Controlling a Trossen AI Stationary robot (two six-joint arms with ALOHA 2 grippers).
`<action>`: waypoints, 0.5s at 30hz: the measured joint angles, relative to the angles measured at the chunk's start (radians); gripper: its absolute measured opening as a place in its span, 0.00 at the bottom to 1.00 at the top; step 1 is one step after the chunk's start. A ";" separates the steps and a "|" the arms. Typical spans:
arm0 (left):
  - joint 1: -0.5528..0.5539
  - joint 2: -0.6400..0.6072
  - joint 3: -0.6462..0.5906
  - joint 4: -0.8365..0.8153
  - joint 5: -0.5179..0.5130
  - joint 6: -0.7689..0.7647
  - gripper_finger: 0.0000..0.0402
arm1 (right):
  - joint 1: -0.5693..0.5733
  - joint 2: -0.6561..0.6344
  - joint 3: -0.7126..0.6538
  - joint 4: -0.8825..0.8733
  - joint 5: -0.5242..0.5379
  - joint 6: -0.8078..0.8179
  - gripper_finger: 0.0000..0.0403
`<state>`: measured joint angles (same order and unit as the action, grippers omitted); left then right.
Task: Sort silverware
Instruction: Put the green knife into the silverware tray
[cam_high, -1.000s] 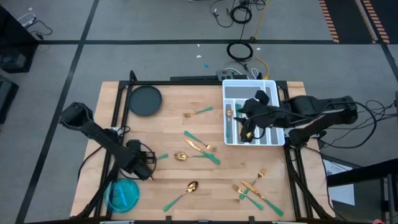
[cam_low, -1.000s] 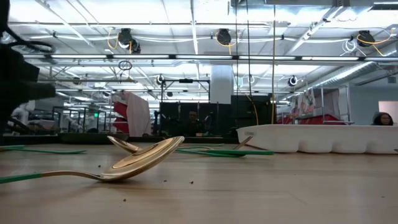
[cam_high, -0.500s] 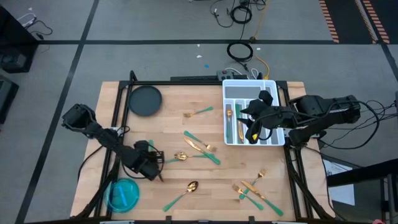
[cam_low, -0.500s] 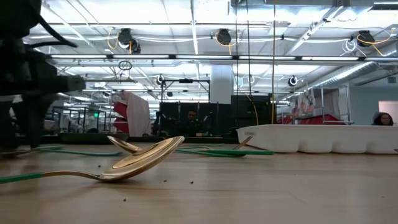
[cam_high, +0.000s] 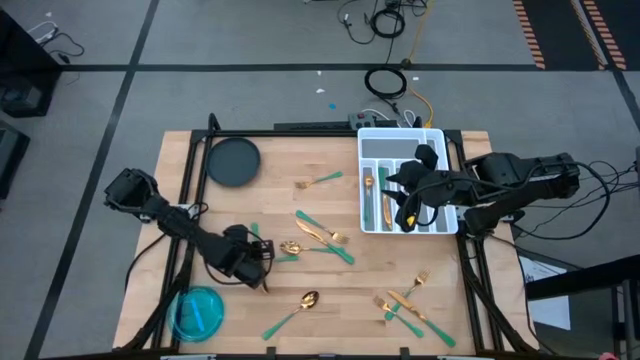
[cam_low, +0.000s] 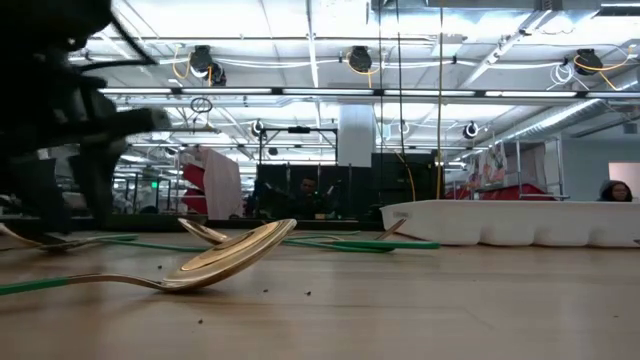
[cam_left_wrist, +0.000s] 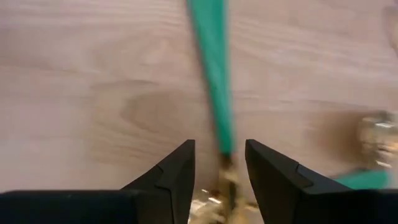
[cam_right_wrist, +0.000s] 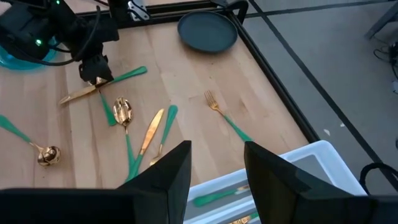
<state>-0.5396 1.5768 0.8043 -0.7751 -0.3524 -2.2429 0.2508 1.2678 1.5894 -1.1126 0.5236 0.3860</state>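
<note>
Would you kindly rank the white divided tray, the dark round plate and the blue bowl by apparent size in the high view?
1. White divided tray, clearly the largest.
2. Dark round plate.
3. Blue bowl; it looks close to the plate in size, so that order is unsure.

— What does the floor look like around the pale wooden slatted table (cam_high: 300, 215)?

— Grey carpet tiles (cam_high: 240, 40) crossed by dark seam lines, with an orange-and-black striped hazard tape strip (cam_high: 530, 30) near one corner. A coiled black cable (cam_high: 385, 82) and a yellow cable (cam_high: 418, 103) lie on the floor just beyond the table.

— And the room behind, seen from table level?

— A large open hall with a white ceiling lined by long bright strip lights (cam_low: 330, 92) and hanging cable reels (cam_low: 360, 60). A white square column (cam_low: 354, 128) stands in the middle, dark equipment racks (cam_low: 300, 185) below it, and a person (cam_low: 613, 191) sits far off at one edge.
</note>
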 joint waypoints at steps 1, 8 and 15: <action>0.003 0.000 0.011 -0.007 -0.014 0.001 0.37 | 0.000 0.000 0.000 0.000 0.000 -0.006 0.35; 0.025 0.000 0.026 -0.007 -0.030 -0.003 0.37 | 0.000 0.000 0.000 -0.008 -0.001 -0.032 0.35; 0.046 0.032 0.026 -0.002 0.005 -0.003 0.37 | 0.000 0.000 0.000 -0.047 -0.005 -0.032 0.35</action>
<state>-0.4938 1.6085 0.8303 -0.7768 -0.3477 -2.2459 0.2508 1.2678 1.5894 -1.1593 0.5186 0.3538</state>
